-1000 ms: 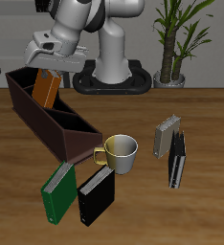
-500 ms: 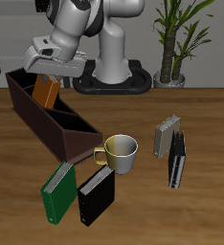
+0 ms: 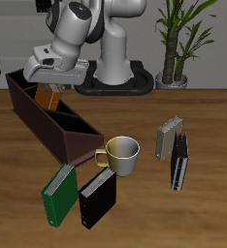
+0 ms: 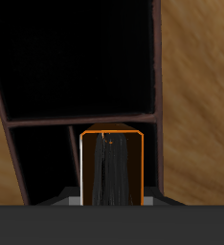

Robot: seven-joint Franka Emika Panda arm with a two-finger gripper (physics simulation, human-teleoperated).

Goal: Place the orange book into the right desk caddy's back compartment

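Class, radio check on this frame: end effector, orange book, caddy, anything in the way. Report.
End effector over the right desk caddy, grip state unclear. Orange book upright, partly down in the back compartment. No obstruction visible there.

It looks like an office or a study. A brown wooden table (image 3: pixel 208 116) carries books, a yellow and white mug (image 3: pixel 121 154) and a long dark brown desk caddy (image 3: pixel 57 131). A green potted plant (image 3: pixel 176 39) stands behind.
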